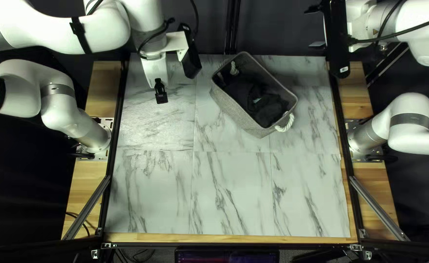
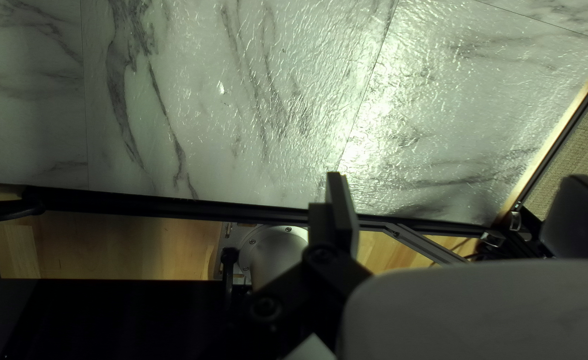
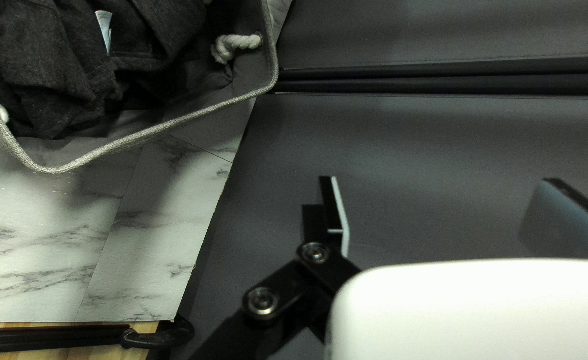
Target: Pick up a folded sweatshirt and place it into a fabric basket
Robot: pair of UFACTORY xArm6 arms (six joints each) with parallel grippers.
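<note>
My left gripper [image 1: 161, 95] hangs over the far left part of the table [image 1: 231, 195], its two fingers spread wide with nothing between them. My right gripper [image 1: 316, 27] is up past the table's far right corner, in front of the dark curtain [image 1: 282, 29]; its fingers are wide apart too, and it has hold of nothing. Between the two grippers, well apart from both, I've got the grey fabric basket [image 1: 241, 107] on the far part of the table, a bit right of centre and set at an angle. The dark sweatshirt [image 1: 253, 95] is down inside it, bunched in loose folds, with a pale tag [image 3: 104, 30] showing. A white rope handle [image 1: 285, 123] hangs outside the basket's near right end.
</note>
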